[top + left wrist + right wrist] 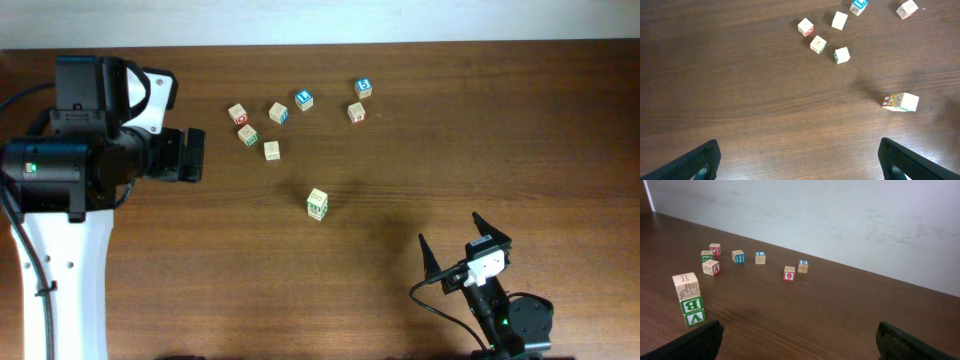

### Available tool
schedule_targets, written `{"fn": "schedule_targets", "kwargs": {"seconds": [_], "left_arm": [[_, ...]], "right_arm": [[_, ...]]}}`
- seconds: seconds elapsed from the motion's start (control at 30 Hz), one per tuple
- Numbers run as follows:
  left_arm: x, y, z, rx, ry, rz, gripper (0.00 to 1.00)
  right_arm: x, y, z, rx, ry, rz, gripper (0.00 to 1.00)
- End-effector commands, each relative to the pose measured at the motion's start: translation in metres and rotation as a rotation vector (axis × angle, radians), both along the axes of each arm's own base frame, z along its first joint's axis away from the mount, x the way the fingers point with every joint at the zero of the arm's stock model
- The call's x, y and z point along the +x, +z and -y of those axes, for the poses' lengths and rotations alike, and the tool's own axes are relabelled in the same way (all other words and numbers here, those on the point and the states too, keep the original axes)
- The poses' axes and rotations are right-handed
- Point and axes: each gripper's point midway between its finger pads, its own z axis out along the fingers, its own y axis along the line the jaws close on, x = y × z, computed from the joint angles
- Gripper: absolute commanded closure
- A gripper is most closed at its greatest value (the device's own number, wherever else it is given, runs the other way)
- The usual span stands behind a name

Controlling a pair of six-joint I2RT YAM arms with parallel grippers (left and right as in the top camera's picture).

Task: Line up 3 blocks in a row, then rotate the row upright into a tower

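1. The left gripper (198, 156) sits at the left side of the table (500, 130). Its jaws are spread wide with nothing between them, and its fingers point right.
2. Right of it and farther back lies a cluster (247, 134) of five loose cubes set close together. Two of them show blue, one red, one green, and one is mostly pale.
3. The blocks (317, 204) stand as one upright stack of three, alone, nearer than the cluster and just right of it.
   - The top one is pale, and the two under it show green letters in the right wrist view.
   - The left wrist view shows a red-bordered face low on the stack.
   - The stack is to the right of the left gripper and a little nearer, well apart from it.
   - It is to the left of the right gripper and farther back, also well apart.
4. Far right of the cluster sits a pair (356, 112) of loose cubes, one red-marked and one blue behind it. That makes seven loose cubes and three stacked ones, ten in all.
5. Bare wood surrounds the stack on every side, with the widest stretches to its right and on its near side. The nearest thing to it is the pale cube of the cluster, on its far left. The table's far edge meets a pale wall (840, 215) behind the cubes.
6. The right gripper (449, 227) is at the near right. Its jaws are wide apart and hold nothing, and its fingers point far-left.
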Motion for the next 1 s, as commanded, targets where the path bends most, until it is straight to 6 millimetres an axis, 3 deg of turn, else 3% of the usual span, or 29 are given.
{"fn": "schedule_targets", "kwargs": {"seconds": [0.0,0.63,0.7,0.83,0.97], "left_arm": [[-0.001,0.006,-0.001,0.017,-0.013,0.022,0.01],[-0.005,0.004,-0.004,0.031,-0.004,0.008,0.01],[-0.011,0.013,-0.008,0.046,0.010,0.037,0.01],[-0.017,0.038,-0.002,0.058,-0.055,0.227,0.01],[-0.029,0.033,0.015,0.130,-0.260,0.461,0.01]], "right_arm": [[0.001,-0.003,0.003,0.003,-0.014,0.001,0.02],[0.001,-0.003,0.003,0.003,-0.014,0.001,0.02],[0.001,-0.003,0.003,0.003,-0.014,0.001,0.02],[0.001,-0.003,0.003,0.003,-0.014,0.001,0.02],[0.001,-0.003,0.003,0.003,-0.014,0.001,0.02]]}}
